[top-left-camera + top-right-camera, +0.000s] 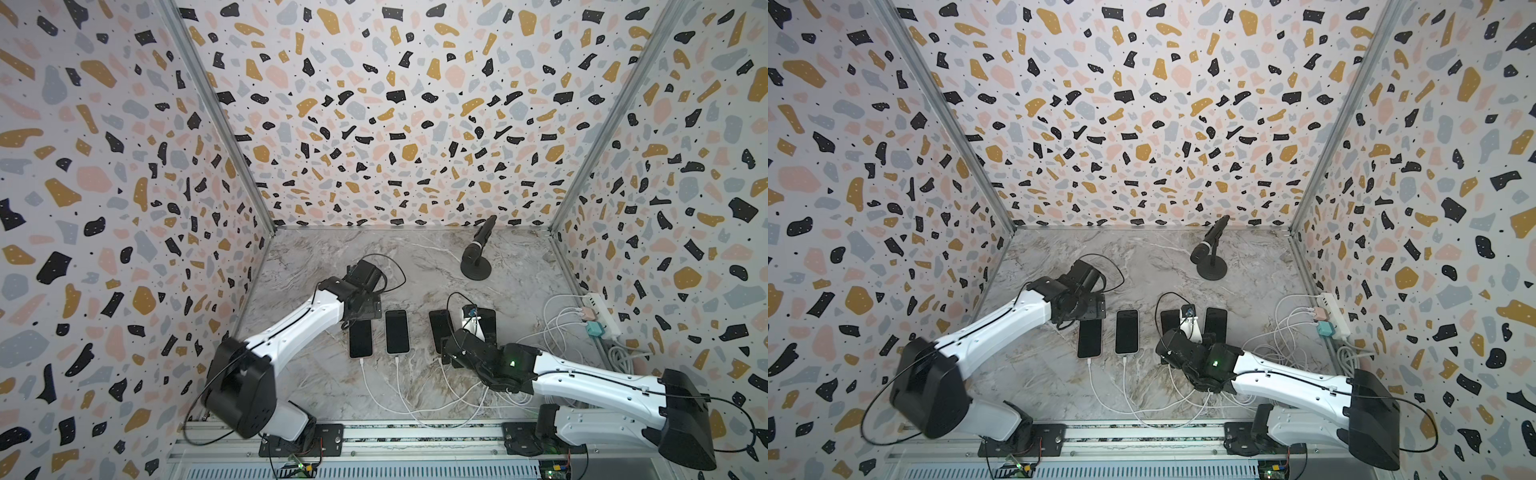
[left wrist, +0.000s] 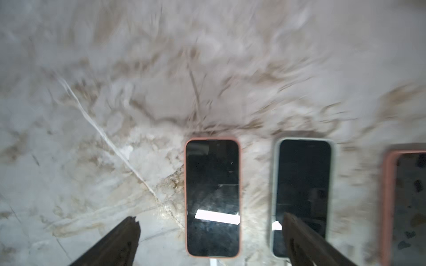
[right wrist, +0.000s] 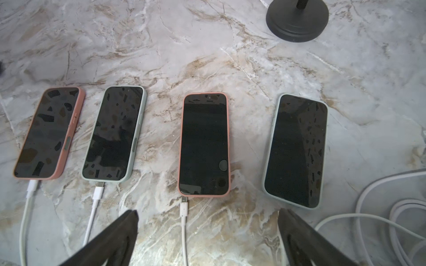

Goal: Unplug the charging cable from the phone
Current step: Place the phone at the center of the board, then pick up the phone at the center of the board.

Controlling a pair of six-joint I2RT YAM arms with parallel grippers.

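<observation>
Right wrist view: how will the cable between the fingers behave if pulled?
Cable likely floppy: it snakes loosely over the table. Its plug looks rigid, likely the better grip. The pink phone lies unheld, so may slide along.

I have the left arm (image 1: 291,328) reaching toward two o'clock, left gripper (image 2: 210,218) spread wide; right arm (image 1: 582,378) toward ten o'clock, right gripper (image 3: 208,213) spread wide too.

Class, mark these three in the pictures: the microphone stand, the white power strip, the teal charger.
microphone stand (image 3: 295,25): right wrist view, on its round black base.
white power strip (image 1: 601,306): in a top view, on its bare face.
teal charger (image 1: 595,329): in a top view, on its body.
</observation>
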